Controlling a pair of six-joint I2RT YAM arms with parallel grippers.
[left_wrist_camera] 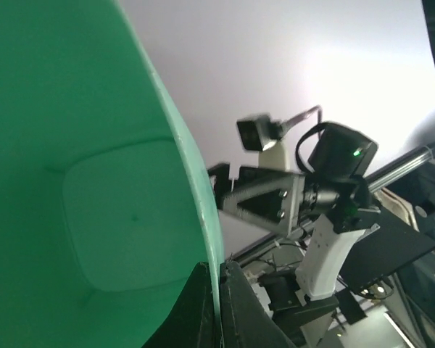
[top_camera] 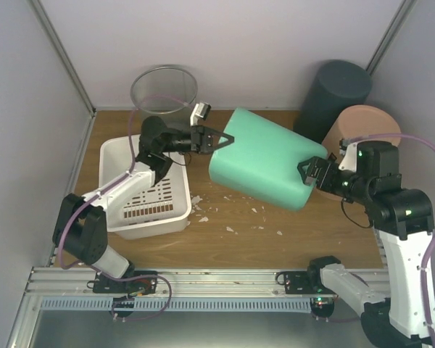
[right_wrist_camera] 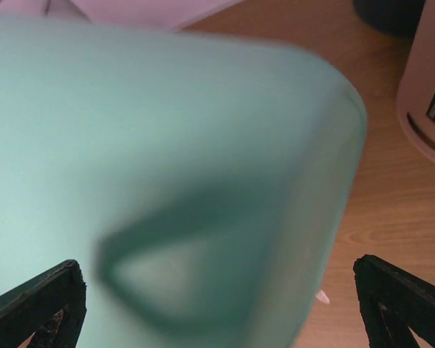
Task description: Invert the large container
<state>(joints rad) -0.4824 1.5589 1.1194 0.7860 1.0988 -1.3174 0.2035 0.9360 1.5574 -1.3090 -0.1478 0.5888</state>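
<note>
— Two grippers are seen from above. What is held by them?
— The large container [top_camera: 264,156], the green one, is pinched at its rim by the left gripper [top_camera: 225,138]. It is found just to the right of the white basket [top_camera: 148,190]. It is tipped on its side, with its open mouth turned toward the basket.
— And the right gripper [top_camera: 312,172]?
— It is placed at the container's closed end, the end far from the basket. Its jaws are spread wide.
— What else is seen from up there?
— A clear round tub [top_camera: 163,88] is set behind the basket. A dark tube [top_camera: 335,93] and a pink tube [top_camera: 362,127] are stood far to the right of the basket, past the green container. Small white crumbs [top_camera: 203,217] are scattered on the wooden table [top_camera: 312,232], just right of the basket.
— What is shown by the left wrist camera?
— The inside of the green container is looked into. Its thin rim is squeezed between two black fingers [left_wrist_camera: 199,308], which are closed tight on it. The right arm [left_wrist_camera: 326,246] is seen past the rim, a little blurred.
— And by the right wrist camera?
— Almost all of the view is filled by the green container, and it is blurred. Two black fingertips [right_wrist_camera: 36,304] are seen low down, wide apart, with the container between them. Whether the container is touched by them cannot be told. The pink tube and the dark tube are seen too, on the side away from the basket.
</note>
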